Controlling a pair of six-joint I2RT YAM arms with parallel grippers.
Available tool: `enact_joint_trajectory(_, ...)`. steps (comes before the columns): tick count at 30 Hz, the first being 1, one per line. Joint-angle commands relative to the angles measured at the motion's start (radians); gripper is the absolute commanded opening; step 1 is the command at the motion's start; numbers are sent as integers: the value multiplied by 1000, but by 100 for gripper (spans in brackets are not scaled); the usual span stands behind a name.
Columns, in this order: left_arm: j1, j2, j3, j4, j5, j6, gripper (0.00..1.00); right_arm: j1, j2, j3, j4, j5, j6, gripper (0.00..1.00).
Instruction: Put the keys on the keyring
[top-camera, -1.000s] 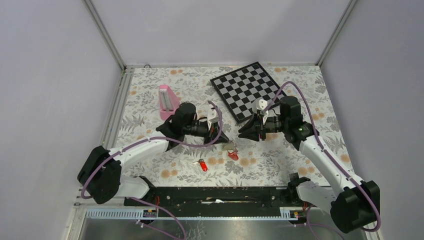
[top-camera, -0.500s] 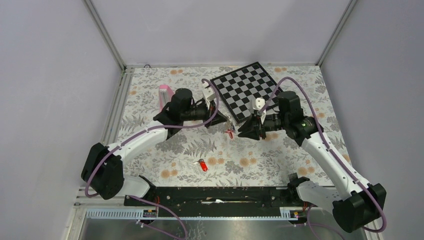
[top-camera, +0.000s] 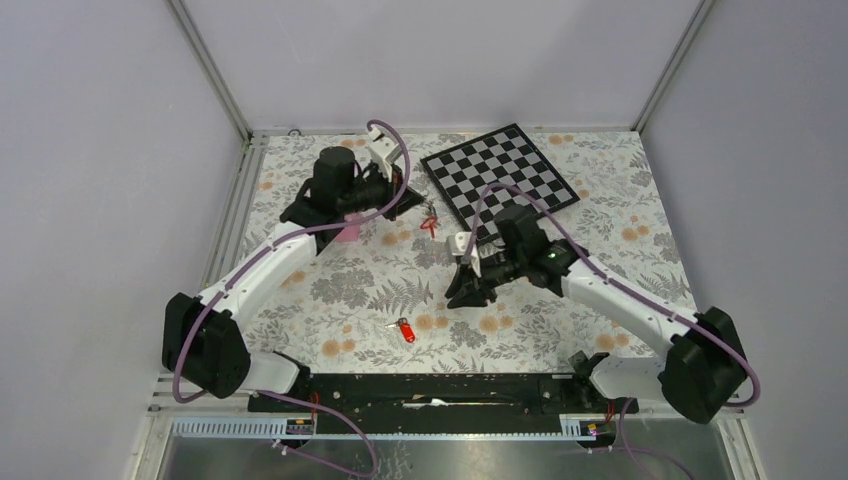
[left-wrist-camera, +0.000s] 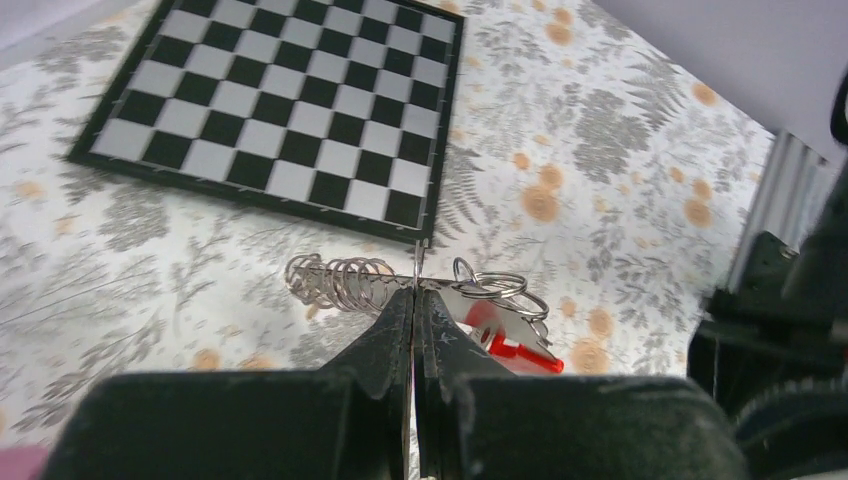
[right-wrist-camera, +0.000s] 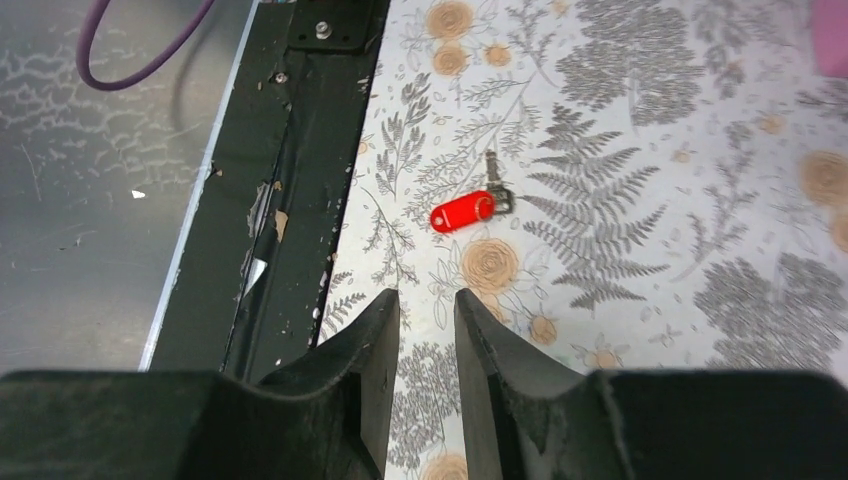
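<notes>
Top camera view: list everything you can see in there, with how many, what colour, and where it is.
keyring: one, silver coiled rings with a red piece, held by the left gripper, just left of the chessboard
key: one, red tag, lying on the cloth, front centre
chessboard: one, black and white, far side, right of centre
pink block: one, pink, far left, mostly hidden under the left arm
tablecloth: one, grey fern and orange flower print, covers the table
left gripper: one, black, shut on the keyring
right gripper: one, black, slightly open and empty, over the cloth right of the key
</notes>
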Motion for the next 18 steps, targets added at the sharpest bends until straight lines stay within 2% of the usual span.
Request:
enact_joint_trajectory(1, 44, -45, 81, -35, -74, 49, 0, 109, 83, -28, 151, 91, -27, 34)
enact_joint_trajectory(7, 74, -39, 99, -58, -83, 57, 0, 252, 276, 29, 196, 229, -46, 31)
enact_joint_trajectory(13, 87, -40, 124, -105, -104, 77, 0, 298, 423, 117, 223, 303, -10, 31)
enact_joint_trajectory(18, 89, -47, 127, -119, -85, 77, 0, 307, 502, 200, 193, 327, 7, 36)
